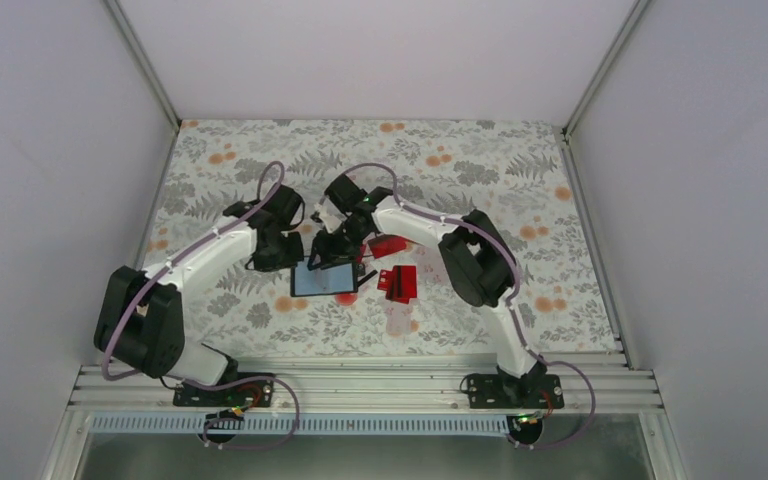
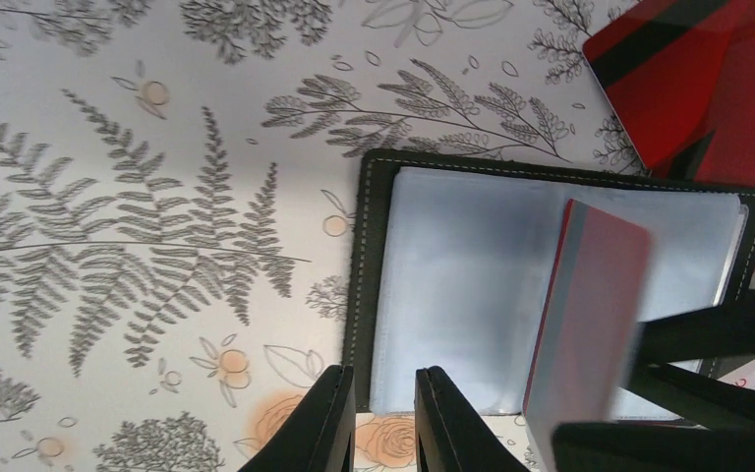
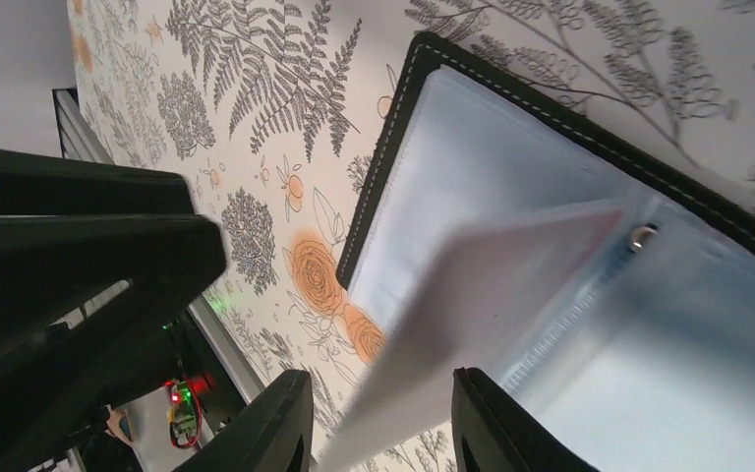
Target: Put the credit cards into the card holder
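The card holder (image 2: 452,265) lies open on the tabletop (image 2: 108,147). The right end effector (image 3: 381,383) is opening around one credit card (image 2: 590,324), tilted above the holder's clear inner face. The left end effector (image 2: 383,379), fingers narrowly apart, hovers well above the holder's stitched border. More credit cards (image 2: 668,79) lie just beside the holder
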Controlling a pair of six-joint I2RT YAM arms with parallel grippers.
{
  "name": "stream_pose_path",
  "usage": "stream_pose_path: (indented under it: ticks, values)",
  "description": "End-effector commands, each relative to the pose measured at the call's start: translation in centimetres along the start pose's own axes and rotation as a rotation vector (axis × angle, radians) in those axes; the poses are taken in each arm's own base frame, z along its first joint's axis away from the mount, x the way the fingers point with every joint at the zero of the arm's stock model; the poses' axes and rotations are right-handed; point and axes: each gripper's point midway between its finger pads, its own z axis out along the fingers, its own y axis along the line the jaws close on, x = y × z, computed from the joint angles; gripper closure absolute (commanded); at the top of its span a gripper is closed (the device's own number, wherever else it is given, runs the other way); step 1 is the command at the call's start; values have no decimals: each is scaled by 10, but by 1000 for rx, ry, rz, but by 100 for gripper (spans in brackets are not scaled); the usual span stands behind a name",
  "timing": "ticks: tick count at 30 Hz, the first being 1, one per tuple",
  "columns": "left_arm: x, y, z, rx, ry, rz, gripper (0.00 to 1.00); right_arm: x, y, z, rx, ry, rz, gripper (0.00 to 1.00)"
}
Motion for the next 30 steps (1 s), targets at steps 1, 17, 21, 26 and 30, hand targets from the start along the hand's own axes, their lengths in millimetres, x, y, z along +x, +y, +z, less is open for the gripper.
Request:
stream_pose_path:
  ticks: [1, 17, 21, 26, 30]
  values:
    - [-3, 12, -14, -28, -32, -32, 82, 1, 13, 19, -40, 44, -23, 63]
    - [-12, 15, -43, 23, -109, -36, 82, -21, 60, 3, -134, -2, -138, 56]
    - [-22, 7, -60, 73, -170, -19, 78, -27, 49, -28, 28, -89, -157, 56]
    - [-33, -19, -84, 227, -272, 85, 65, -11, 2, -75, 317, -166, -96, 55]
    - [-35, -36, -93, 286, -302, 186, 55, 16, -33, -114, 503, -224, -13, 52]
